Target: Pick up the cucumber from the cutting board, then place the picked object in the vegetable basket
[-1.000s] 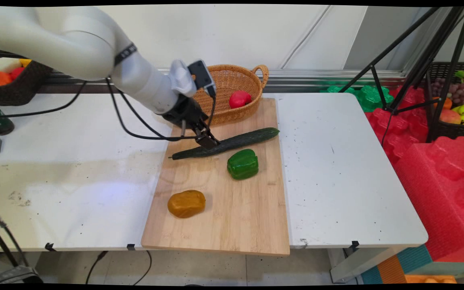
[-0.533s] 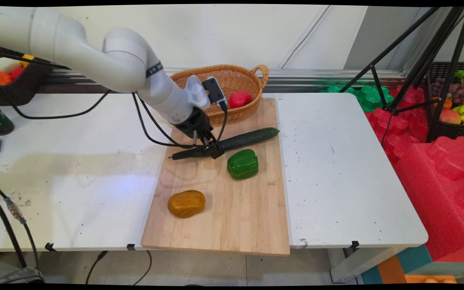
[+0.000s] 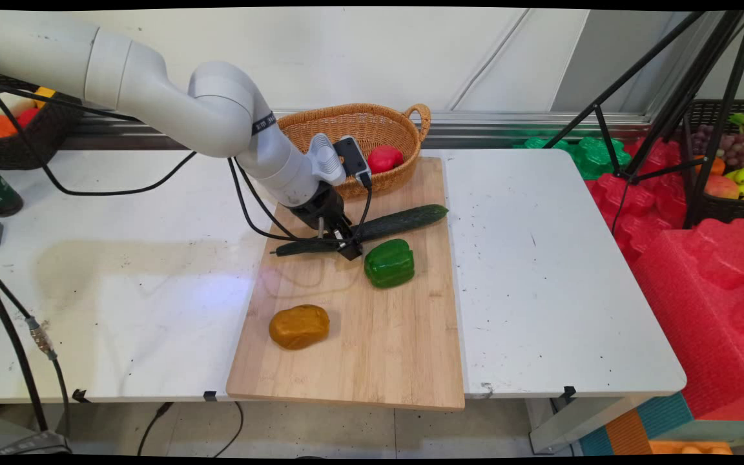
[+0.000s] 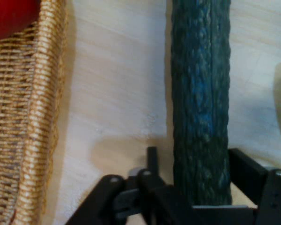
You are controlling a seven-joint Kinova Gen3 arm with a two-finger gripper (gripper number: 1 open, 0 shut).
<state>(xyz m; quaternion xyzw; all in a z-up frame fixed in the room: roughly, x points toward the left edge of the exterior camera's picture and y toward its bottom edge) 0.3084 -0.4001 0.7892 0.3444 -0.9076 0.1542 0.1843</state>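
- Hand view shows the gripper [image 4: 201, 187] with jaws set either side of the cucumber [image 4: 200, 93], not visibly clamped.
- Cucumber's long axis runs diagonally across the cutting board [image 3: 378, 342], stem end toward the table's left.

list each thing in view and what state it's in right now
gripper: down at the board, fingers astride the cucumber
cucumber: lying flat across the cutting board
green pepper: on the board, beside the gripper, untouched
brown potato: on the board, alone near the front
red fruit: inside the wicker basket
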